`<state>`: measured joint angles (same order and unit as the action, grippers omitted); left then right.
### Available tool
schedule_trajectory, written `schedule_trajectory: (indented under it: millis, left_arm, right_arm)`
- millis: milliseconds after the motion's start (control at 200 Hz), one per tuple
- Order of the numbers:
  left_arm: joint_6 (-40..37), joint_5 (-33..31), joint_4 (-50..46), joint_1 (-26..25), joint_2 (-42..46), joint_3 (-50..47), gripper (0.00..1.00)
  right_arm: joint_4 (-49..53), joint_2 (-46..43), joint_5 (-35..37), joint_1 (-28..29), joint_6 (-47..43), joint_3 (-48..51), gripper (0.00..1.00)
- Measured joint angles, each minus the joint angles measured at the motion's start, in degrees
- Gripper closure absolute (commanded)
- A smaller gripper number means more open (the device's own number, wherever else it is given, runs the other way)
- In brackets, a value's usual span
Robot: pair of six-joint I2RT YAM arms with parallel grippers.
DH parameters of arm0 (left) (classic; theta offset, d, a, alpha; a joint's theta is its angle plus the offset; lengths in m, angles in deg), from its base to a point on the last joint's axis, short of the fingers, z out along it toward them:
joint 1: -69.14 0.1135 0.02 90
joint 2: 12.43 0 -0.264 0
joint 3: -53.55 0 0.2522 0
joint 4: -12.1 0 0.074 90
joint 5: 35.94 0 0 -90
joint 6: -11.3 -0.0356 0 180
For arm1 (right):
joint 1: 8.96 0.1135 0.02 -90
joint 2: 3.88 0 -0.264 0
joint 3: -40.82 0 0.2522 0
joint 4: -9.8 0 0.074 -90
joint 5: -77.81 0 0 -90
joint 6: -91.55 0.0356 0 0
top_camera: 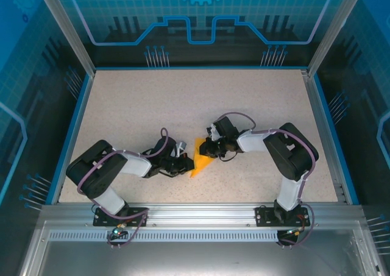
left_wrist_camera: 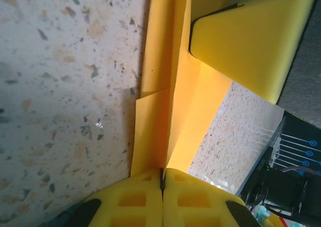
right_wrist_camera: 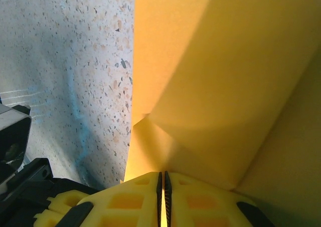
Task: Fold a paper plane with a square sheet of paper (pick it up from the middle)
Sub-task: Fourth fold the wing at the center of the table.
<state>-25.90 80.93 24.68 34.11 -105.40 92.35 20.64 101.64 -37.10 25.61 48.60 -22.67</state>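
The square sheet of paper is orange-yellow and folded into a pointed wedge with a centre crease, roughly a paper plane shape. It lies in the near middle of the speckled table, between both grippers. My left gripper is shut on its near-left end; in the left wrist view the pads pinch the crease of the paper. My right gripper is slightly open at the far-right side, where paper layers lie in front of its slightly parted jaws. The right gripper's yellow fingers press the paper from the opposite side.
The speckled table stretches wide behind the grippers, bounded by a blue rim and metal posts. Both arm bases sit on the metal rail at the near edge. The left arm's dark parts stand close beside the right gripper.
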Motion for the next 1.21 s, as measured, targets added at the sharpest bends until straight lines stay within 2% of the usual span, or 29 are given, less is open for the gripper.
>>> schedule_trajectory:
  millis: [280,370,455,665,1205]
  left_arm:
    - [-0.4,0.0,-2.1,-0.1,0.5,0.8,0.85]
    - [-0.4,-0.1,-2.2,-0.1,0.7,0.8,0.9]
    - [-1.0,-0.7,-2.7,-0.2,0.8,0.8,1.0]
    - [-0.5,-2.2,-2.9,-0.4,1.5,0.3,1.0]
    - [2.9,-2.8,0.5,-0.4,1.5,-1.3,1.0]
  right_arm:
    - [0.9,0.3,0.0,0.0,-0.4,-0.5,0.88]
    - [0.9,0.3,0.0,0.0,-0.7,-0.5,0.87]
    - [0.8,0.3,-0.4,0.0,-0.9,-0.5,0.86]
    - [0.3,0.0,-1.3,0.0,-1.0,-0.5,0.83]
    - [-4.0,0.7,-5.6,0.0,-0.7,-0.8,0.84]
